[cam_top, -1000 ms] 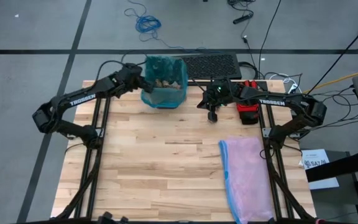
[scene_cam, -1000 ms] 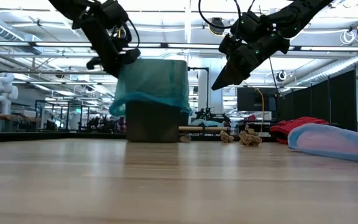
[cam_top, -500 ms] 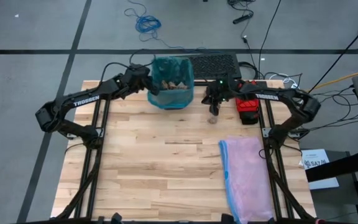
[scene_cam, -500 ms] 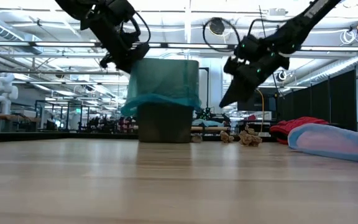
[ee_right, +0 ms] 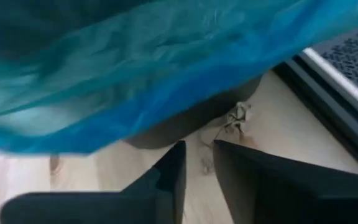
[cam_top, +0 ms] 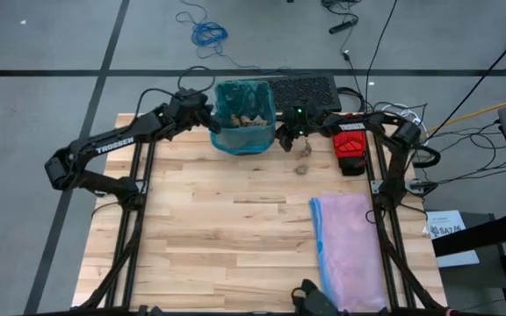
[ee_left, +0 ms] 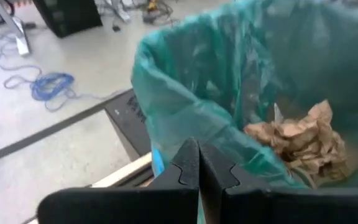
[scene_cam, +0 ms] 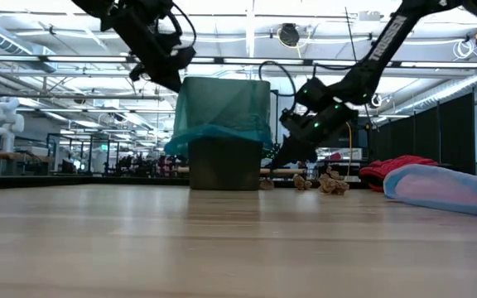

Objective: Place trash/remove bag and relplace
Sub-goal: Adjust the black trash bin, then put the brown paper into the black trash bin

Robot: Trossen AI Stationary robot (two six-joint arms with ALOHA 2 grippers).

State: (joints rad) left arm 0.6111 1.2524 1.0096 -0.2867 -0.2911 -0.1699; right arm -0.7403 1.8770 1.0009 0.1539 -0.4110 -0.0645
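Teal bag pinched at the rim, wads of paper inside and beside the bin

Teal-green plastic lines a dark bin (scene_cam: 224, 165) at the far edge of the wooden desk (cam_top: 235, 228), and this bag (cam_top: 244, 118) drapes over the bin's rim and partway down its sides. The left gripper (cam_top: 207, 116) is at the bag's rim on the left side, its jaws shut tight with the thin plastic running right up against them; the left wrist view shows the fingers (ee_left: 188, 171) pressed together over the folded edge. Inside the bag lie crumpled brown paper wads (ee_left: 303, 140).

The right gripper (cam_top: 282, 139) hangs low just beside the bin's right side, close to the desk. Its jaws stand narrowly apart with nothing between them, and through the gap the right wrist view shows a small wad (ee_right: 236, 117) on the desk by the bin's foot. More brown wads (scene_cam: 325, 182) lie on the desk to the right of the bin.

A red glove (cam_top: 350, 151) lies further right at the back of the desk. A pale pink bag with a blue edge (cam_top: 348, 250) is spread flat on the near right part of the desk, well apart from the bin.
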